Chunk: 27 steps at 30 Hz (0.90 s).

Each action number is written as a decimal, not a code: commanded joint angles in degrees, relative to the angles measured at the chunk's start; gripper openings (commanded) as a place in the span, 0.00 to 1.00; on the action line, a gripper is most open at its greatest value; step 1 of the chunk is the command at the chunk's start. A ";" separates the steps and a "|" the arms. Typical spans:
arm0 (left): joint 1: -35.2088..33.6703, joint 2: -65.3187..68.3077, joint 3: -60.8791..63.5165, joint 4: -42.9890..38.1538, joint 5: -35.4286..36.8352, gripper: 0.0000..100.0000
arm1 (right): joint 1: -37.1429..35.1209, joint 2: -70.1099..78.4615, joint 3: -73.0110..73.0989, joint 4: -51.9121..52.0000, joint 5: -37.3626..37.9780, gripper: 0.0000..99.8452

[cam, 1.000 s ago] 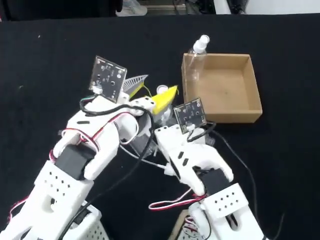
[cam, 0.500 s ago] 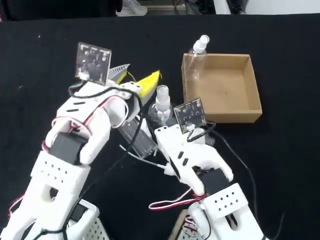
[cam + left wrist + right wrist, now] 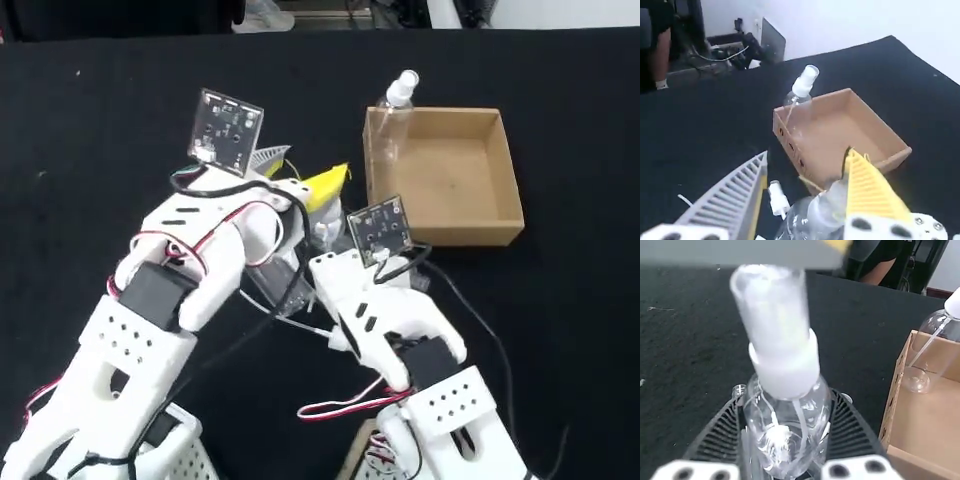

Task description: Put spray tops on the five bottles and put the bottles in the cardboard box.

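Currently your right gripper (image 3: pixel 790 412) is pinching a clear bottle (image 3: pixel 784 450) by its body, one ribbed finger pressing on each side. It is holding the bottle upright just beside the cardboard box (image 3: pixel 440 175), outside the box's wall. A white spray top (image 3: pixel 780 330) is sitting on that bottle's neck, tilting slightly. Your left gripper (image 3: pixel 807 154) is hanging over the same bottle with its fingers spread wide: the yellow finger (image 3: pixel 867 192) is lying just beside the spray top and the grey finger (image 3: pixel 727 205) is standing apart from it. A second bottle (image 3: pixel 799 95), already capped, is standing at a corner of the box, its spray head rising above the rim. A loose spray top (image 3: pixel 776 196) is lying on the black table (image 3: pixel 100 120) near the box.
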 commanded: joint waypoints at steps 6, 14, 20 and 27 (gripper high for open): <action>1.10 -1.85 -1.01 0.09 -0.62 0.24 | 1.49 -1.27 -1.45 -0.09 0.35 0.01; -8.13 -10.64 -3.12 0.70 -0.62 0.24 | 1.58 -1.27 -1.80 0.26 0.35 0.01; -16.31 -15.91 9.10 -1.23 -0.62 0.24 | 6.77 -1.19 -7.87 6.07 0.00 0.01; -16.75 -16.00 37.49 -31.82 -0.53 0.24 | 20.13 -0.57 -12.00 5.89 -3.08 0.01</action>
